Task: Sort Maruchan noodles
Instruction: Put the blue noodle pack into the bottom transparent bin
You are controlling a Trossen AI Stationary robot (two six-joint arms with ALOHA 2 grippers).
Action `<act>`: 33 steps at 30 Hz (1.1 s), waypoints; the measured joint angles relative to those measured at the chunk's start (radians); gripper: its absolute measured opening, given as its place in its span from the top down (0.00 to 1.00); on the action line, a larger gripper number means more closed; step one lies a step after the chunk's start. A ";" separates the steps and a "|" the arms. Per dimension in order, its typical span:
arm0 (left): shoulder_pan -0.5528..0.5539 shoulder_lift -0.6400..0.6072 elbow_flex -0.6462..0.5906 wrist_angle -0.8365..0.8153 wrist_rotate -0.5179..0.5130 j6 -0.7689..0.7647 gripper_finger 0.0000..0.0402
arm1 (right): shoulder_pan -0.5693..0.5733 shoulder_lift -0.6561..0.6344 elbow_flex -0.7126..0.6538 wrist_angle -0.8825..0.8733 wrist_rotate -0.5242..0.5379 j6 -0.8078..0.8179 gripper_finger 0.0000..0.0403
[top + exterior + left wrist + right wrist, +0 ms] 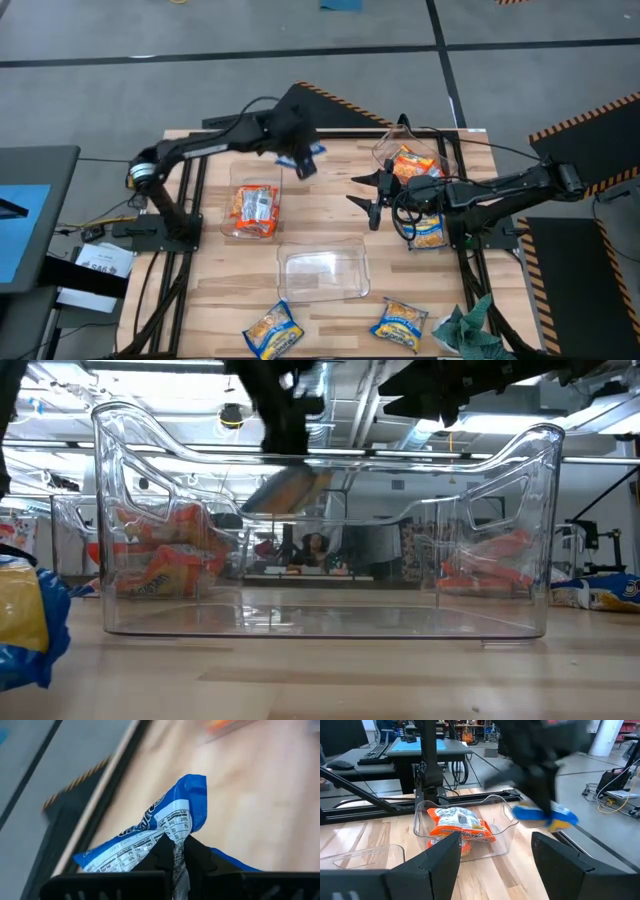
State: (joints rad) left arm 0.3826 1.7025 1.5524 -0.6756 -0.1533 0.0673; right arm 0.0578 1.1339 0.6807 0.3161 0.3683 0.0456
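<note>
My left gripper (298,150) hangs above the table's far middle, shut on a blue packet (306,162) with a white printed back (150,837). The packet also shows in the right wrist view (545,815) and in the low view (285,490). My right gripper (366,197) is open and level, right of centre, and touches nothing. Orange packets lie in the left tub (255,210) and in the far right tub (412,160). Blue-and-yellow packets (430,232) lie flat on the table near the front edge (272,330), (400,322) and under the right arm. My left gripper pinches the blue packet between its two shut fingers (162,855) at a crumpled edge of the wrapper (176,837). The fingers come from above, pointing down. The packet is lifted clear of the table and hangs tilted below the fingers.
An empty clear tub (322,272) stands at the table's near middle and fills the low view (320,530). A teal-green cloth (468,325) lies at the near right corner. Bare wood shows between the tubs (330,215). Black stands hold both arms at the table's sides.
</note>
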 joint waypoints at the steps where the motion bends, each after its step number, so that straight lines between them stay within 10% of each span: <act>1: -0.036 -0.020 0.000 0.000 0.012 0.000 1.00 | 0.000 0.000 0.000 0.000 0.000 0.000 0.34; 19: -0.780 -0.080 -0.171 0.208 0.115 -0.038 1.00 | 0.000 0.000 0.000 -0.001 0.000 0.000 0.34; 26: -0.841 -0.080 -0.281 0.287 -0.072 -0.062 0.91 | 0.000 0.000 0.000 -0.001 0.000 0.007 0.34; 33: -0.815 -0.080 -0.283 0.291 -0.033 -0.065 0.74 | 0.000 0.000 0.000 0.000 0.000 0.008 0.34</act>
State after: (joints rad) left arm -0.4321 1.6225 1.2697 -0.3849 -0.1864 0.0023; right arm 0.0582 1.1339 0.6811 0.3161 0.3679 0.0532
